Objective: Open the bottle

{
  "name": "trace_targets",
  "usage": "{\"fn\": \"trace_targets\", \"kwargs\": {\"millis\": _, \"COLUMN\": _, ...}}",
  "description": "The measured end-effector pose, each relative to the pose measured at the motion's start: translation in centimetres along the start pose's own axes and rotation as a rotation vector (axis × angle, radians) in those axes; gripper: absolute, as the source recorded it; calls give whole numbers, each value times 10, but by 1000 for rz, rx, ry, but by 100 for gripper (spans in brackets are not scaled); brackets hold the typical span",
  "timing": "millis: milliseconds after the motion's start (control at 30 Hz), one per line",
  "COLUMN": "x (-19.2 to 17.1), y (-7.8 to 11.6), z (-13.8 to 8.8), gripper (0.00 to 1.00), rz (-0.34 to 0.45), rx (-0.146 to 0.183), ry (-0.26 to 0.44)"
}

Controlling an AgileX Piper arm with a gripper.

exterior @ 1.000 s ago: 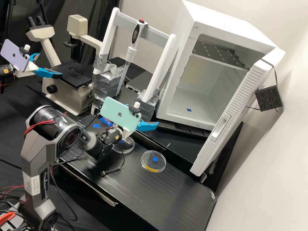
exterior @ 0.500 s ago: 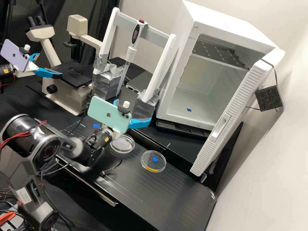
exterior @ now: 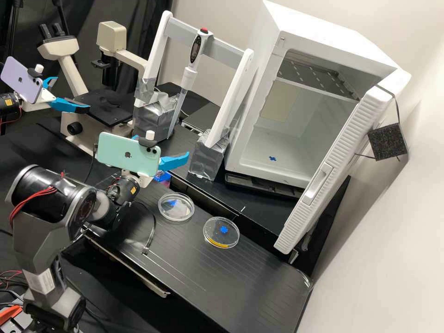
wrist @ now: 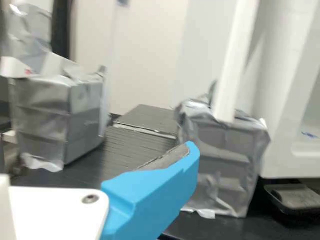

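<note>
"Bottle first: where is it?"

"Its place cannot be told from either view. Starting at the left, a cream microscope (exterior: 99, 138) stands beyond the counter (exterior: 263, 286)."

"And the gripper (exterior: 173, 161)?"

"Over the counter's far edge, towards its left end. Its blue fingers stand apart with nothing held between them; quite how wide, the views don't settle."

"What's that just below it?"

"A small blue-and-purple thing (exterior: 162, 177), partly hidden and too small to name."

"Next?"

"A clear round dish (exterior: 175, 213) lies flat near the far edge. Behind it rises a white frame (exterior: 231, 95) on tape-wrapped bases, with a pipette (exterior: 188, 78) upright at it, leaning slightly."

"Then?"

"Another clear dish (exterior: 232, 233), apart from the first and nearer the right end, with yellow along its near rim. Beyond the far edge sits a white cabinet (exterior: 252, 167), its door (exterior: 340, 162) open."
</note>
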Motion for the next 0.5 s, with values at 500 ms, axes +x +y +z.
{"fn": "trace_targets", "kwargs": {"millis": 500, "x": 8, "y": -9, "z": 11, "gripper": 100, "rz": -36, "rx": -2, "ry": -42}}
